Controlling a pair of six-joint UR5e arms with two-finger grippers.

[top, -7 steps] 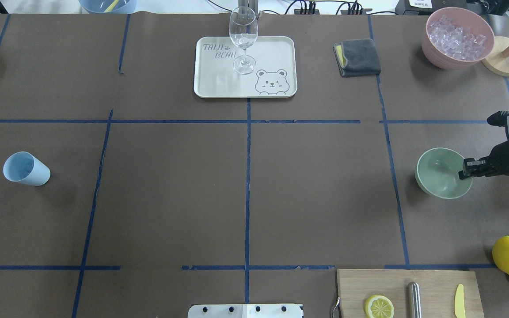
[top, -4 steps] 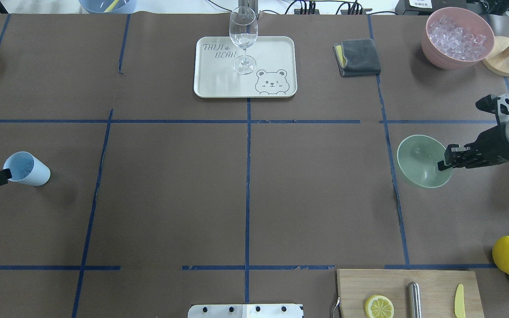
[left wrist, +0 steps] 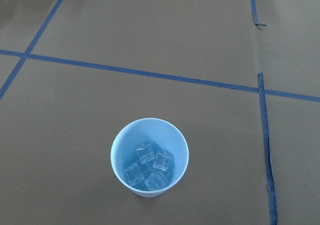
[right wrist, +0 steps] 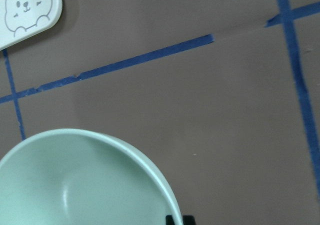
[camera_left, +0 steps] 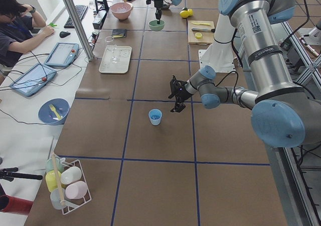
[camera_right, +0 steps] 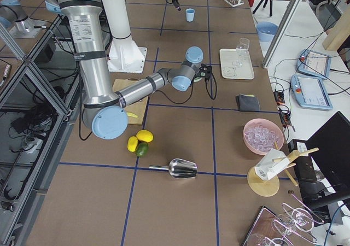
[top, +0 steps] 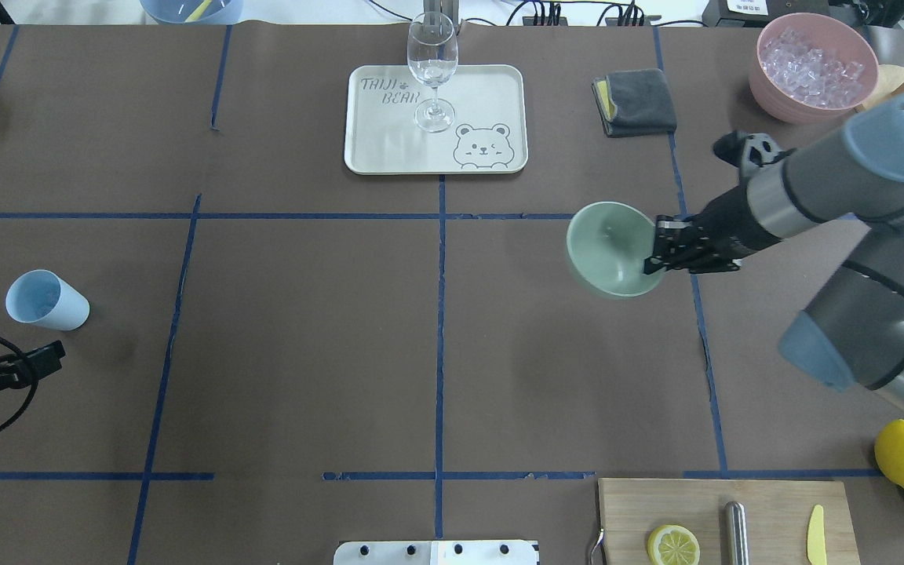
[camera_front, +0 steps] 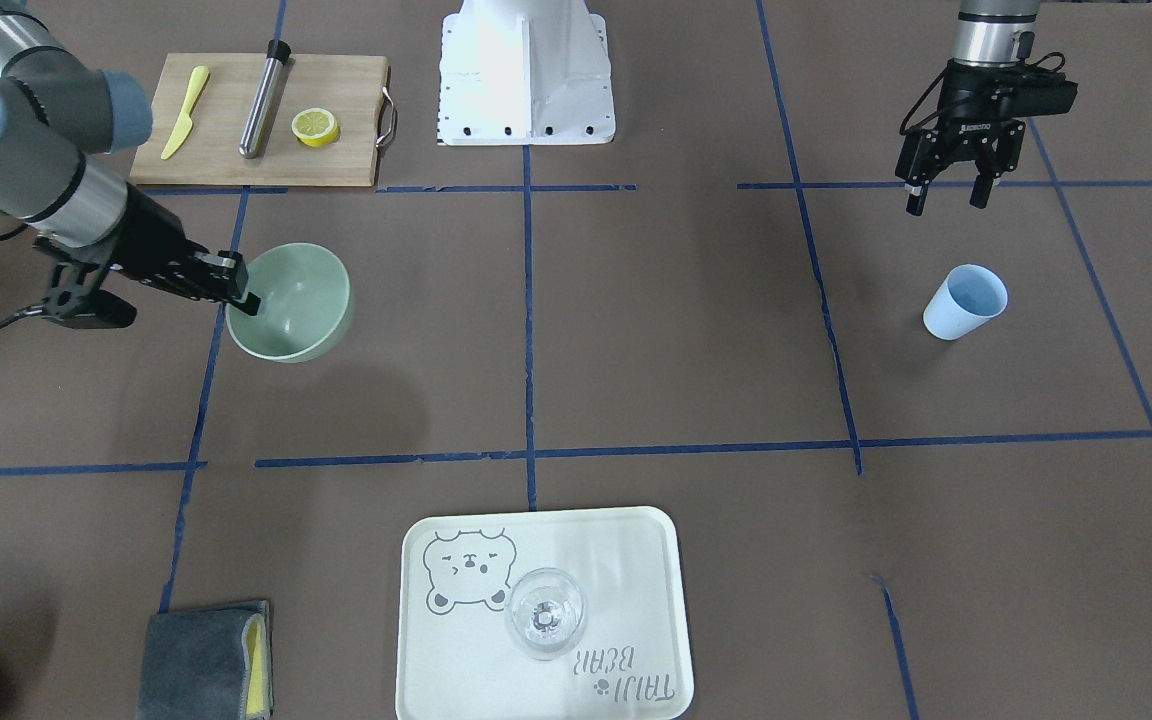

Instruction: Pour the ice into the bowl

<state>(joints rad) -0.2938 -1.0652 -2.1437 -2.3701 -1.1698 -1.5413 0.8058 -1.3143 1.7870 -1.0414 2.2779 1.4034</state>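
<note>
1. The right gripper (top: 658, 253) is clamped on the rim of the one mint-green bowl (top: 607, 249), right of the table's middle; the wrist view cuts off part of it.
2. The left gripper (camera_front: 946, 198) hangs with jaws apart near the one blue cup (left wrist: 118, 157).
3. The ice (left wrist: 148, 167), about four cubes, lies in that cup.

The setting was a robotics laboratory; industrial arms (camera_left: 261, 50) stood on a white pedestal (camera_front: 526, 70) beside a surface (top: 303, 353) covered in brown paper and divided by a blue tape grid (top: 439, 314); an aluminium post (camera_left: 75, 22) rose at its edge; an operator (camera_left: 15, 25) sat at a side desk (camera_left: 27, 135) carrying tablets (camera_left: 61, 53) and a keyboard (camera_left: 79, 15); cabling (top: 534, 12) ran along the far edge.
</note>
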